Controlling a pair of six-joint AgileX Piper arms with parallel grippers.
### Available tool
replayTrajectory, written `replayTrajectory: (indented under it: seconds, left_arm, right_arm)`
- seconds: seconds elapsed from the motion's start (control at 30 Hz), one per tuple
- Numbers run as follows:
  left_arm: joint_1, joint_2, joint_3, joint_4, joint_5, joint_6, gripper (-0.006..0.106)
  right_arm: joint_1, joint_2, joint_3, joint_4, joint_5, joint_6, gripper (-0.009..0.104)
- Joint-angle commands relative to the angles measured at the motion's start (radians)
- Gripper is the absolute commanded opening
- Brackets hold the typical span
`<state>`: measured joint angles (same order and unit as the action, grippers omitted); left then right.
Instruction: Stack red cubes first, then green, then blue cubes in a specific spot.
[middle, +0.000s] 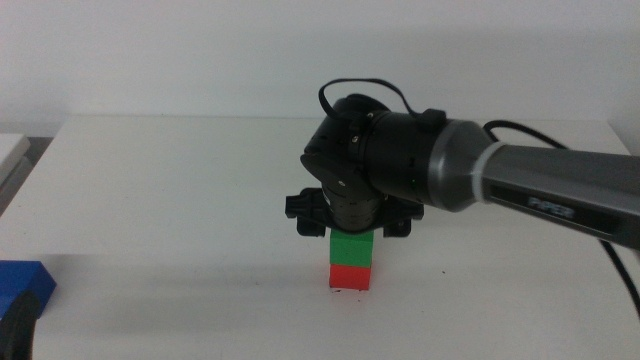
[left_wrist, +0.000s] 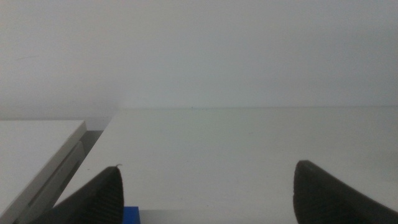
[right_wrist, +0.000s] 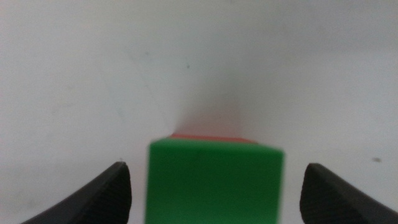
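Two cubes already stand stacked near the middle of the white table: the green cube sits squarely on the red cube, which rests on the tabletop. The right gripper hangs directly above this pair, its arm reaching in from the right side of the middle view, and its dark body hides the green cube's top edge there. In the right wrist view the green cube fills the space between the two jaws, with white table showing on both sides of it, so the jaws stand spread and clear of its faces; only a thin red strip of the lower cube peeks out beyond it. The marked spot is not visible, probably because it is covered by the stack. The blue cube lies well apart at the near left edge of the table, cut off by the frame, just beside the left gripper (a dark shape low in the corner). In the left wrist view that gripper's jaws are wide apart, holding nothing, with a sliver of the blue cube beside one of them.
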<state>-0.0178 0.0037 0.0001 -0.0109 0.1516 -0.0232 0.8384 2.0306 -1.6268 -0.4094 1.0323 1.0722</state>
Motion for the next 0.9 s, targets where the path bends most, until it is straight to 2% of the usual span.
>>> replayTrajectory:
  seconds: [0.0, 0.2, 0.27, 0.43, 0.63, 0.87]
  left_arm:
    - [-0.002, -0.004, 0.000, -0.004, -0.012, -0.004, 0.092]
    - [-0.002, -0.004, 0.000, -0.004, -0.012, -0.004, 0.092]
    - [-0.002, -0.004, 0.000, -0.004, -0.012, -0.004, 0.092]
    - [-0.002, -0.004, 0.000, -0.004, -0.012, -0.004, 0.092]
    - [-0.002, -0.004, 0.000, -0.004, -0.012, -0.004, 0.092]
    - [-0.002, -0.004, 0.000, -0.004, -0.012, -0.004, 0.092]
  right_arm:
    - [0.037, -0.085, 0.002, -0.059, 0.046, 0.001, 0.093]
    - [0.198, -0.381, 0.002, -0.214, 0.189, -0.013, 0.093]
    - [0.251, -0.465, 0.016, -0.236, 0.189, -0.060, 0.093]
    - [0.316, -0.673, 0.154, -0.201, 0.189, -0.180, 0.093]
    - [0.318, -0.974, 0.420, -0.208, 0.189, -0.241, 0.093]
    - [0.318, -1.284, 0.585, -0.131, 0.146, -0.388, 0.093]
